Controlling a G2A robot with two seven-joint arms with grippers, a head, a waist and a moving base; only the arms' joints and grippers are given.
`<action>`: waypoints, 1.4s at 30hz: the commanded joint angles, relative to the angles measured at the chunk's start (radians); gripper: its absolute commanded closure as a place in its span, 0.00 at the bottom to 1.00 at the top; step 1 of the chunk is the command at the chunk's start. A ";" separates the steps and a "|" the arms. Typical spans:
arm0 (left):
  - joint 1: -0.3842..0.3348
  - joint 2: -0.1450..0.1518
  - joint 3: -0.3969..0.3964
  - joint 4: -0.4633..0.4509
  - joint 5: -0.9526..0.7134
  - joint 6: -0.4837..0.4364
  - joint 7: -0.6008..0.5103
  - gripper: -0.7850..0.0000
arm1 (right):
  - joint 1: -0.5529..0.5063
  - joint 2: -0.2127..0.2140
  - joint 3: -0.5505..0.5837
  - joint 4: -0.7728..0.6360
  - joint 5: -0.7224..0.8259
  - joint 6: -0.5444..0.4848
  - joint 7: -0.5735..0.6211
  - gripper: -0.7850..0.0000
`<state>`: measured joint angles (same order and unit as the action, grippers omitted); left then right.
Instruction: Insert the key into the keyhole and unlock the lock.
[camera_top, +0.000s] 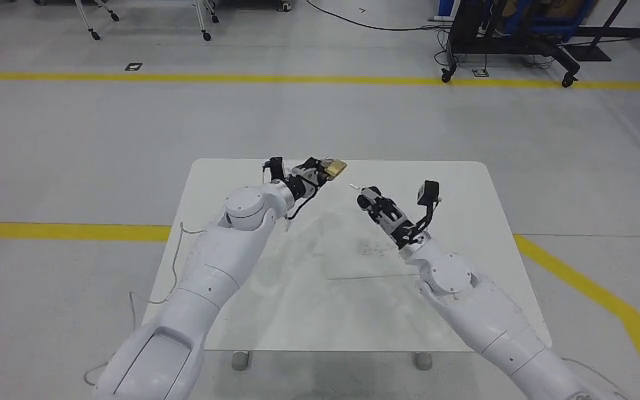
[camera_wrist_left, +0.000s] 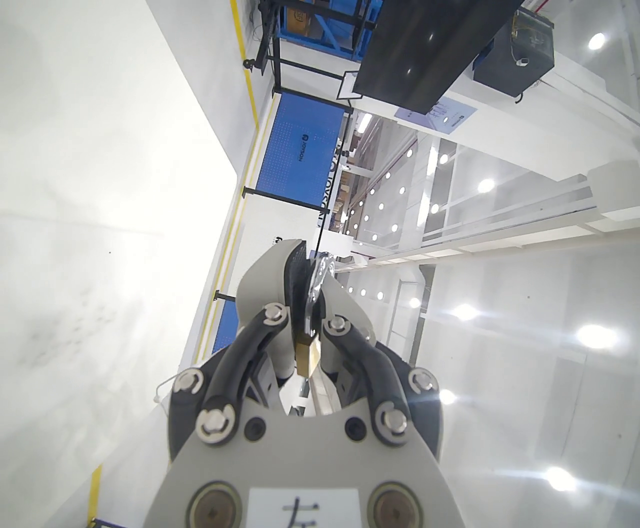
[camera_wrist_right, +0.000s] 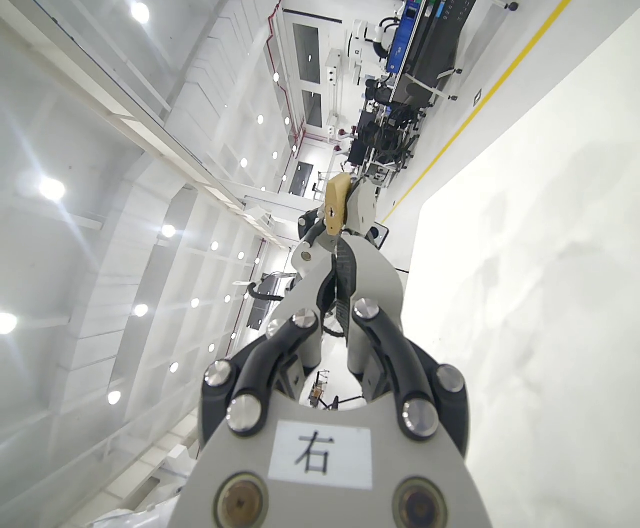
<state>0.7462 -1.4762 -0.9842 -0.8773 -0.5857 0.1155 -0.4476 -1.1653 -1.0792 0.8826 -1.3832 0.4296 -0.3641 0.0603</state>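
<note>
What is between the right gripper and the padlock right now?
Only bare table, in the top view; the right gripper points its key across it at the padlock.

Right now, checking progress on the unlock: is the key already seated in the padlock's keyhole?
No, the right wrist view shows the padlock with its keyhole as an empty dark slot, nothing inserted in it.

The lock (camera_top: 335, 167) is brass-gold; the counter (camera_top: 460, 200) is plain white; yellow stripes (camera_top: 300, 77) cross the grey floor (camera_top: 300, 120).
</note>
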 joint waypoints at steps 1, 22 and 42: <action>0.008 0.001 0.003 -0.019 0.042 -0.039 0.030 1.00 | -0.012 -0.007 -0.005 -0.014 -0.019 0.011 -0.046 1.00; 0.069 -0.001 0.018 -0.109 0.210 -0.101 0.065 1.00 | -0.061 -0.072 -0.002 -0.104 -0.121 0.110 -0.269 1.00; 0.070 -0.008 0.000 -0.104 0.249 -0.103 0.055 1.00 | -0.073 -0.114 0.029 -0.088 -0.160 0.127 -0.241 1.00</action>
<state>0.8171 -1.4839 -0.9820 -0.9830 -0.3408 0.0113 -0.3956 -1.2354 -1.1920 0.9093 -1.4699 0.2718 -0.2349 -0.1821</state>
